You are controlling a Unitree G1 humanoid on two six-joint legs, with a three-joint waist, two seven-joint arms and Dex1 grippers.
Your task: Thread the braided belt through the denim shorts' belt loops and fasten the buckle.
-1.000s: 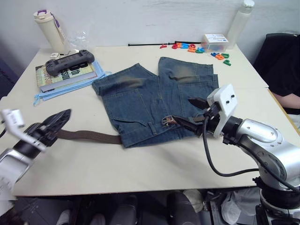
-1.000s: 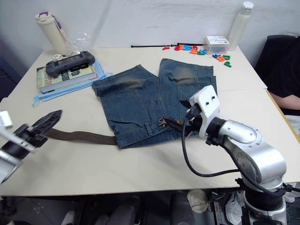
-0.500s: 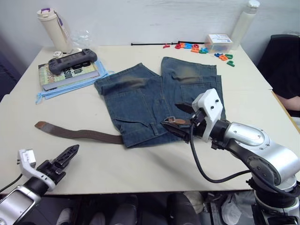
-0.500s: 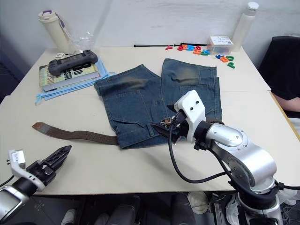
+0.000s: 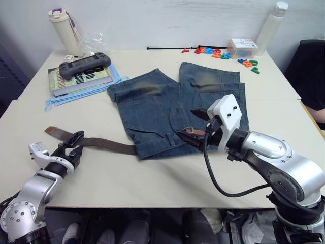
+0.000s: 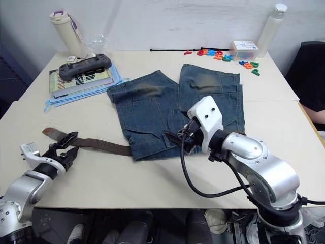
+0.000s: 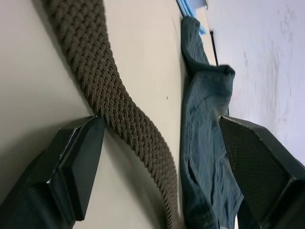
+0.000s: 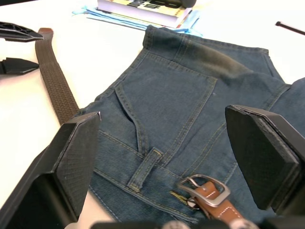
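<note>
The denim shorts [image 5: 162, 109] lie flat mid-table, waistband toward me. The braided belt [image 5: 106, 146] runs from its loose tail at the left into the waistband's left end. Its silver buckle [image 8: 205, 183] rests on the waistband beside a belt loop [image 8: 144, 168]. My right gripper [image 5: 193, 126] hovers open just over the buckle, touching nothing. My left gripper [image 5: 75, 145] is open near the belt's tail. In the left wrist view the strap [image 7: 109, 105] passes between its fingers [image 7: 71, 162], close against one pad.
At the back left a book with a black game controller [image 5: 84, 65] lies on a light-blue cloth [image 5: 81, 91], beside a cream bottle [image 5: 63, 28]. Along the back edge are a thin black cord [image 5: 167, 48], coloured letters [image 5: 218, 51], a small box [image 5: 244, 47] and a white bottle [image 5: 271, 23].
The camera shifted. My left gripper left the belt's tail, dropped toward the table's front edge, then came back open around the strap. My right gripper moved left to the buckle.
</note>
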